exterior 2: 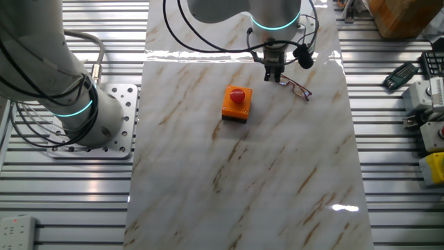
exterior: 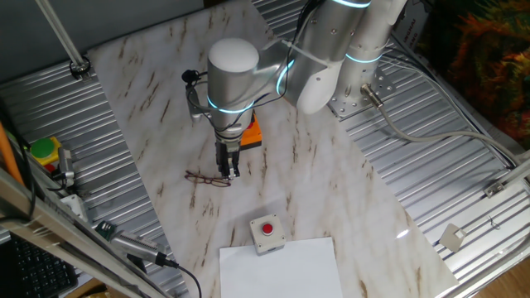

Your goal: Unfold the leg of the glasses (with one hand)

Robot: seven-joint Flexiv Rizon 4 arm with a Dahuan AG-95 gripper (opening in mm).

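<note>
The glasses [exterior: 207,177] [exterior 2: 297,87] are a thin dark wire frame lying flat on the marble tabletop. My gripper [exterior: 228,171] [exterior 2: 274,76] points straight down with its tips on the table at one end of the frame. That is the end nearest the orange button box [exterior: 251,136] [exterior 2: 236,103]. The fingers stand close together with no gap showing. The thin leg is too small to tell whether it is pinched between them or only touched.
A white box with a red button [exterior: 267,233] sits near the front beside a white sheet [exterior: 281,269]. The arm's base [exterior 2: 76,111] stands on ribbed metal left of the marble board [exterior 2: 243,180]. Tools and cables lie along the edges [exterior: 50,157].
</note>
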